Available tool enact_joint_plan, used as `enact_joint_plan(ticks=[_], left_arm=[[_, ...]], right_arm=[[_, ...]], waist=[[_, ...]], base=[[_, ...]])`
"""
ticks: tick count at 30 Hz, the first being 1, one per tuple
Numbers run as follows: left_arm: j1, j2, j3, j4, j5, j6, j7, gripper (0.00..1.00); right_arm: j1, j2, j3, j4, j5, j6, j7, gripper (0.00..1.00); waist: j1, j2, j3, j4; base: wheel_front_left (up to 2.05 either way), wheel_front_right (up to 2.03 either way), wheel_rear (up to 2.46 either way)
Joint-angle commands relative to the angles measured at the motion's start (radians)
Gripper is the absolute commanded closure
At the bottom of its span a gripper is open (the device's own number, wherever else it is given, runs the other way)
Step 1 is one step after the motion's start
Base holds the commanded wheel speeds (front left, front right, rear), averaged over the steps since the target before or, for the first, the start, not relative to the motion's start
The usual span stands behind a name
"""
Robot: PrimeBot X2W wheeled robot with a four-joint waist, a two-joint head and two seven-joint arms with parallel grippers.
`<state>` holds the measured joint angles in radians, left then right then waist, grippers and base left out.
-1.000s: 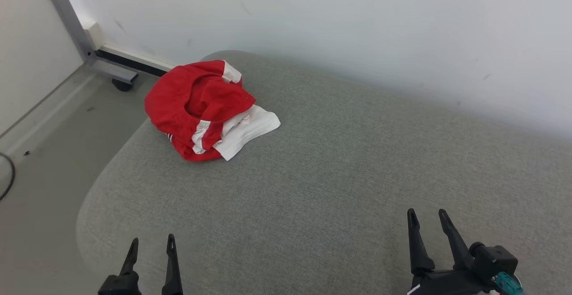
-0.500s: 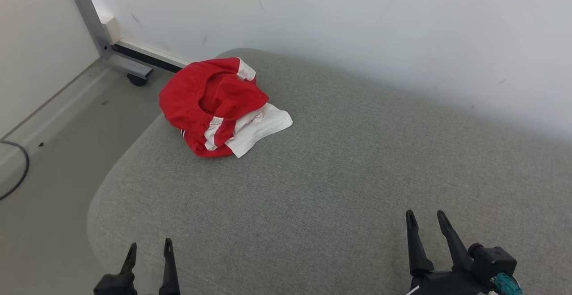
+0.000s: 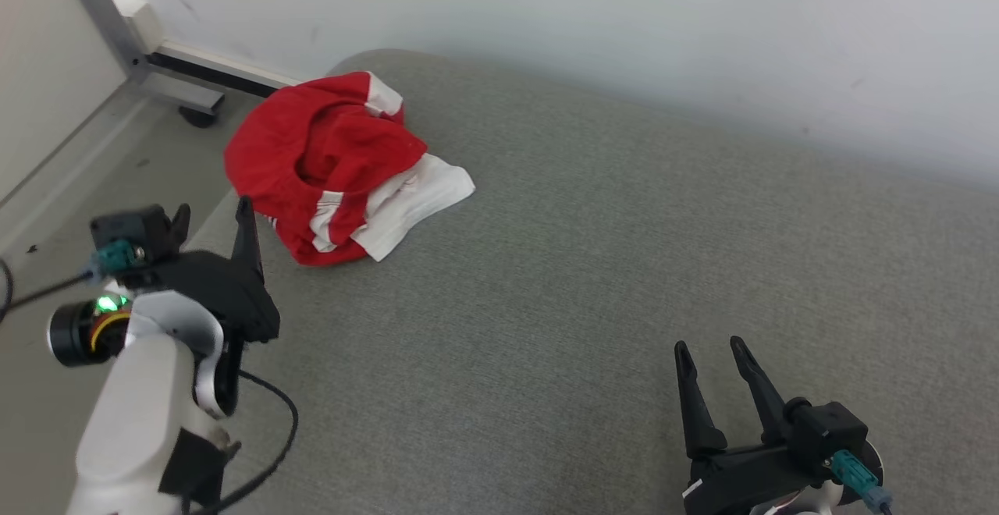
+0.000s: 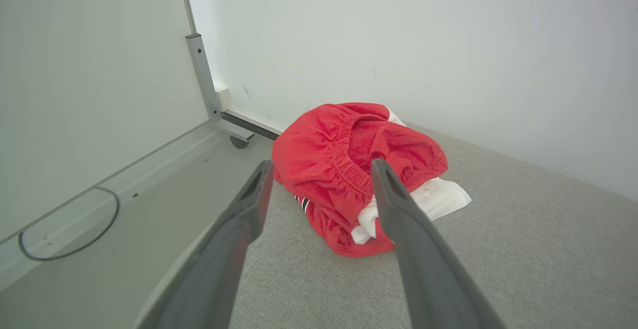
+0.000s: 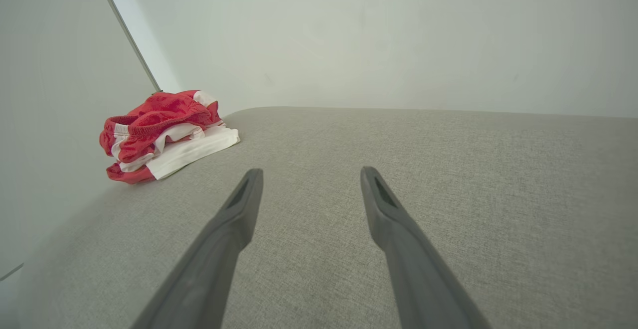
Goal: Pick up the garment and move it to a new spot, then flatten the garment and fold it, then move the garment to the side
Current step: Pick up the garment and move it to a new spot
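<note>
Left wrist view shows your left pincer (image 4: pixel 321 165) with its two fingers spread wide and nothing between them. It is aimed at the garment (image 4: pixel 339 149) and close to it, but as far as you can tell not touching. Your right pincer (image 3: pixel 710 345) sits at the lower right of the head view, likewise spread and empty, well apart from the cloth. The garment is a crumpled red and white heap with its elastic waistband uppermost. You will find it at the upper left of the head view, on the corner of the grey table top near the edge, with the floor (image 3: pixel 31 421) and a metal frame foot (image 3: pixel 172 97) beyond. Judge the task as barely begun. Nothing is lifted yet, so the pickup, the move to a new spot, the flattening, the fold and the shift aside are all left to you.
</note>
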<state>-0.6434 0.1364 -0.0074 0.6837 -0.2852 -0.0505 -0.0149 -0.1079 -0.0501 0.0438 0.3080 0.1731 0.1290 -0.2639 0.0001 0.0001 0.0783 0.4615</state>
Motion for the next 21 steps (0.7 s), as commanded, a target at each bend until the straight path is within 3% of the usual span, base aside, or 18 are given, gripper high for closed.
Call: enact_joint_plan(ticks=[1, 6, 14, 21], left_arm=[[-0.035, 0.008, 0.002, 0.031, -0.008, -0.006, 0.021, 0.0], [-0.166, 0.055, 0.021, 0.155, -0.052, -0.028, 0.116, 0.0], [-0.244, 0.141, 0.042, 0.283, -0.087, -0.054, 0.162, 0.0], [-0.271, 0.203, 0.04, 0.366, -0.088, -0.047, 0.187, 0.0]], right_arm=[[-0.008, 0.0, 0.01, -0.002, -0.011, 0.003, 0.003, 0.0], [-0.013, 0.0, 0.041, -0.03, -0.032, 0.003, 0.026, 0.0], [-0.007, 0.0, 0.057, -0.122, -0.062, 0.003, 0.079, 0.0], [0.013, 0.0, 0.052, -0.194, -0.074, 0.003, 0.108, 0.0]], waist=[[-0.0001, -0.0001, 0.052, -0.076], [-0.0001, -0.0001, 0.107, -0.179], [-0.0001, -0.0001, 0.196, -0.328], [-0.0001, -0.0001, 0.248, -0.389]], base=[[0.0, 0.0, 0.0], [0.0, 0.0, 0.0], [0.0, 0.0, 0.0], [0.0, 0.0, 0.0]])
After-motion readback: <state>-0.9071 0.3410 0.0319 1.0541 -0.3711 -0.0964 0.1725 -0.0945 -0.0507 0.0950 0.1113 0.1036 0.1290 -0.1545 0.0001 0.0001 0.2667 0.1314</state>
